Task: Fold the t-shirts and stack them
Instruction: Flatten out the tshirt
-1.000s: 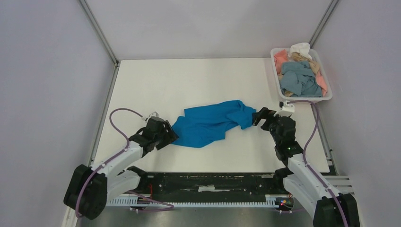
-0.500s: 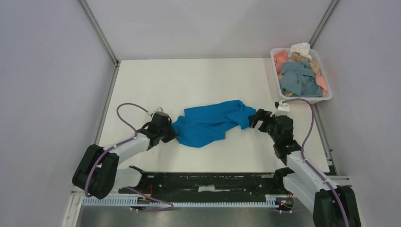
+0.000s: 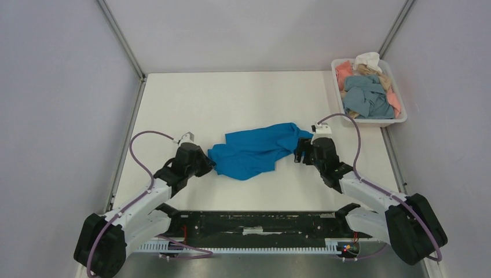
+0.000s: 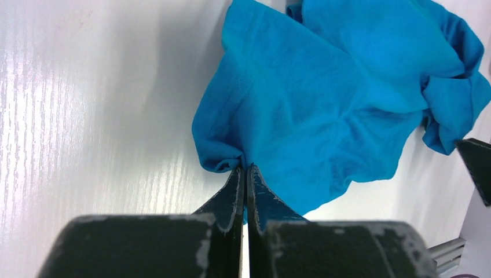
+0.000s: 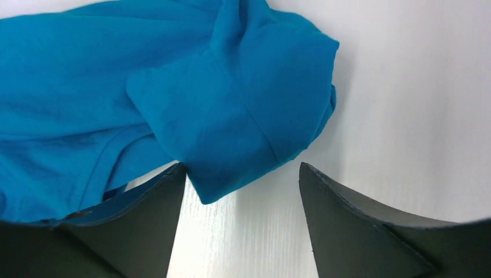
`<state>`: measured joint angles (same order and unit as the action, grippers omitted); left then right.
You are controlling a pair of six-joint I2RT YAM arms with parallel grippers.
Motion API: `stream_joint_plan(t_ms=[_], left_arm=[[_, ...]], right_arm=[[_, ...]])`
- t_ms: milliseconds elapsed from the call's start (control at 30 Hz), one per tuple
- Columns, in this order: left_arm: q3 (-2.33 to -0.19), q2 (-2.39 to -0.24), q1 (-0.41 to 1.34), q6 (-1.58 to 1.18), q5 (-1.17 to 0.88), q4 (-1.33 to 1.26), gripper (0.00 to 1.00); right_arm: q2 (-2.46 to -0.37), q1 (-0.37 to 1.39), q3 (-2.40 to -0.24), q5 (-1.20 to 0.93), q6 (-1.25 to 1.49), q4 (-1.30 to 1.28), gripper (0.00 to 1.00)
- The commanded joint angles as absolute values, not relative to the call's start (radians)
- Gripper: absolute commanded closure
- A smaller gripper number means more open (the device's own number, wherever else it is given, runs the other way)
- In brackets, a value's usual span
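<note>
Blue t-shirt (image 3: 255, 152) lies crumpled, left claw (image 4: 244, 171) pinching its edge, right claw (image 5: 242, 176) spread.

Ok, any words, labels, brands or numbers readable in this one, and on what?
None can be read in any view.
The blue shirt is plain, with no print or tag showing.
The tray and the shirts piled in it show no lettering.

Counter (image 3: 231, 98) mostly open; clutter only mid and far-right.
Bright blue t-shirt (image 3: 255, 152) lies bunched across the middle, between left hand (image 3: 209, 164) and right hand (image 3: 300, 150). White tray (image 3: 377, 123) heaped with shirts (image 3: 365, 95) blocks the far-right corner. Far half and left side pass freely; walls (image 3: 58, 116) close three sides.
</note>
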<state>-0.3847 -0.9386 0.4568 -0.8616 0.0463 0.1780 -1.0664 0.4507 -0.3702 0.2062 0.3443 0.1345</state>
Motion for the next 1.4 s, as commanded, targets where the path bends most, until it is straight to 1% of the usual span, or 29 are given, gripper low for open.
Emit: stream_joint_plan(t_ms=[0, 67, 167, 200, 267, 300, 533, 667, 800, 967, 1067, 1167, 1233, 1367], left_arm=[[-0.392, -0.897, 0.460, -0.867, 0.047, 0.199, 0.98], [-0.401, -0.891, 0.460, -0.872, 0.057, 0.203, 0.98], [-0.414, -0.888, 0.460, -0.880, 0.073, 0.207, 0.98], [-0.422, -0.885, 0.460, -0.882, 0.076, 0.207, 0.98], [-0.449, -0.866, 0.461, -0.887, 0.086, 0.215, 0.98], [-0.462, -0.857, 0.460, -0.887, 0.091, 0.217, 0.98], [-0.618, -0.748, 0.460, -0.858, 0.106, 0.197, 0.98], [-0.746, -0.682, 0.460, -0.809, 0.123, 0.201, 0.98], [-0.881, -0.627, 0.461, -0.757, 0.198, 0.267, 0.98], [-1.000, -0.562, 0.461, -0.700, 0.337, 0.363, 0.98], [-1.024, -0.544, 0.460, -0.671, 0.475, 0.388, 0.98], [-1.059, -0.576, 0.460, -0.655, 0.649, 0.453, 0.98], [-1.069, -0.601, 0.461, -0.647, 0.679, 0.466, 0.98], [-1.065, -0.672, 0.460, -0.636, 0.648, 0.417, 0.98]], right_arm=[[-1.163, 0.458, -0.408, 0.248, 0.377, 0.246, 0.33], [-1.215, 0.458, -0.421, 0.219, 0.384, 0.289, 0.49], [-1.242, 0.459, -0.429, 0.215, 0.379, 0.324, 0.78], [-1.238, 0.459, -0.434, 0.226, 0.379, 0.318, 0.86], [-1.204, 0.458, -0.443, 0.244, 0.371, 0.292, 0.98], [-1.181, 0.458, -0.444, 0.247, 0.363, 0.283, 1.00], [-0.917, 0.459, -0.483, 0.253, 0.273, 0.237, 1.00], [-0.774, 0.459, -0.580, 0.261, 0.229, 0.165, 1.00], [-0.680, 0.459, -0.690, 0.281, 0.180, 0.095, 1.00], [-0.596, 0.458, -0.792, 0.394, 0.132, 0.004, 1.00], [-0.587, 0.459, -0.835, 0.529, 0.121, -0.061, 1.00], [-0.624, 0.459, -0.890, 0.648, 0.101, -0.117, 1.00], [-0.656, 0.459, -0.918, 0.629, 0.083, -0.131, 1.00], [-0.738, 0.459, -0.947, 0.545, 0.075, -0.138, 1.00]])
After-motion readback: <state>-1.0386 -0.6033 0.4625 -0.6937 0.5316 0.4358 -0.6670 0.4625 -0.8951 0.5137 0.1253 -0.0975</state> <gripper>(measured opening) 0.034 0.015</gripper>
